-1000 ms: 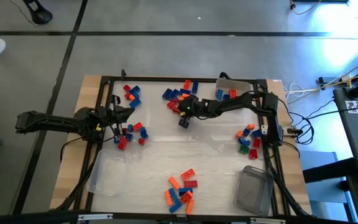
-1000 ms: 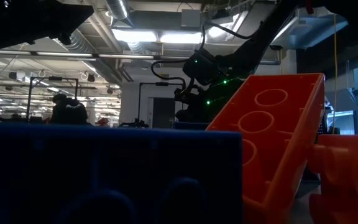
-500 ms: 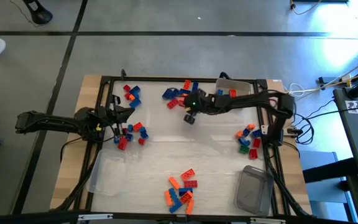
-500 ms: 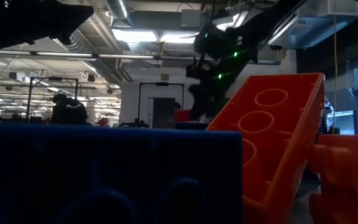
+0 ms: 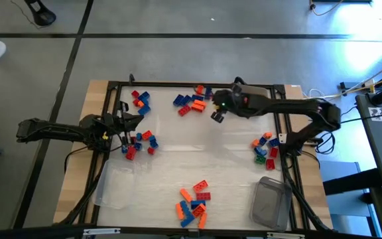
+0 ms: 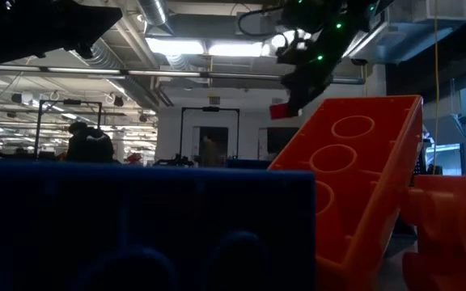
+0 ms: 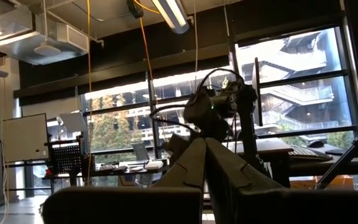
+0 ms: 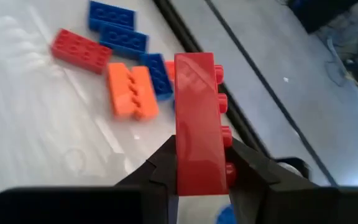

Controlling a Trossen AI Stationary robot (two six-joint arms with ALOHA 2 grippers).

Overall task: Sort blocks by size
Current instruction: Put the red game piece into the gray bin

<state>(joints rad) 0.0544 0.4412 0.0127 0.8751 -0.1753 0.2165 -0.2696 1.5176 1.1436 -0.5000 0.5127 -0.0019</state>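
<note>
The right gripper (image 8: 197, 177) clamps a red block (image 8: 197, 118) above the far pile (image 5: 191, 101); several mixed piles look unsorted.

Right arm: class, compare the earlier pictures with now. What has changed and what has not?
The right gripper, shut on a red block, has swung from beside the far pile toward the table's right, rising. The left gripper and the other piles stayed put.
</note>
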